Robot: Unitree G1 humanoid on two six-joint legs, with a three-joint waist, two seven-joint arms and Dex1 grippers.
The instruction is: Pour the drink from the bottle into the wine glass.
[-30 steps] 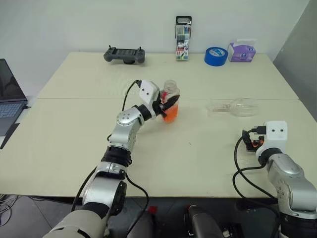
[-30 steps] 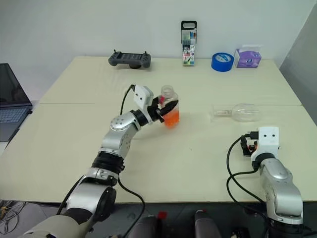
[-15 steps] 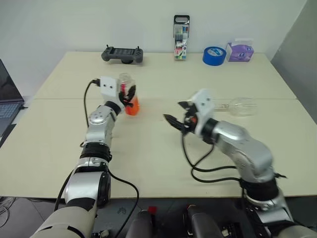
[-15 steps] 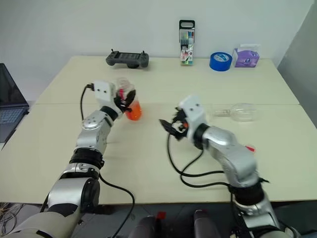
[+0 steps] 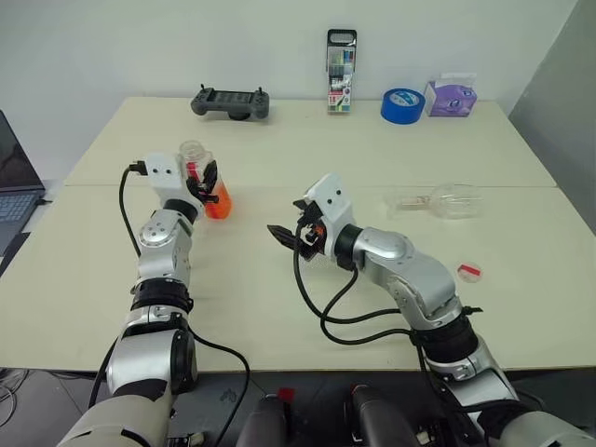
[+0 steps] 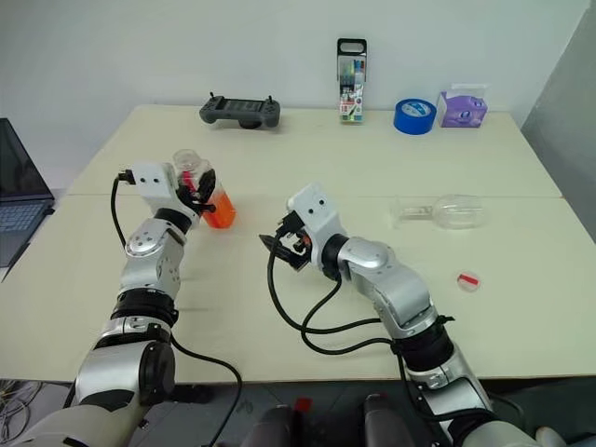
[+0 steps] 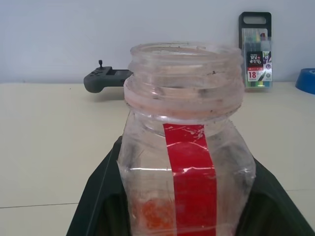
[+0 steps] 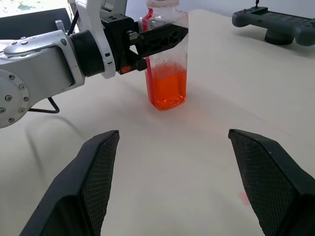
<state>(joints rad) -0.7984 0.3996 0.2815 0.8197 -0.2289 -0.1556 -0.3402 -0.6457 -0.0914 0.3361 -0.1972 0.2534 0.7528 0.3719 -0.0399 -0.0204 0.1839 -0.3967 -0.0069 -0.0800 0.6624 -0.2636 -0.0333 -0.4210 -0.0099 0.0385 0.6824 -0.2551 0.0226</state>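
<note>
The bottle (image 5: 197,168) is upright at the left of the table, its mouth uncapped, with the orange-red drink (image 5: 217,202) low inside. My left gripper (image 5: 209,181) is shut on its sides; black fingers (image 7: 96,197) flank it in the left wrist view. The wine glass (image 5: 445,199) lies on its side at the right, apart from both grippers. My right gripper (image 5: 283,237) hangs open over the table's middle, pointing left at the bottle (image 8: 166,64), well short of it. A small red cap (image 5: 468,271) lies on the table at the right.
Along the far edge sit a game controller (image 5: 231,101), a tall marker pack (image 5: 341,58), a blue tape roll (image 5: 404,104) and a purple tissue pack (image 5: 453,96). A laptop (image 5: 11,191) stands off the left edge. A seam (image 5: 521,186) crosses the table.
My left gripper carried the bottle leftward across the table. The right arm swung from the right front edge to the middle, its open gripper now pointing left.
</note>
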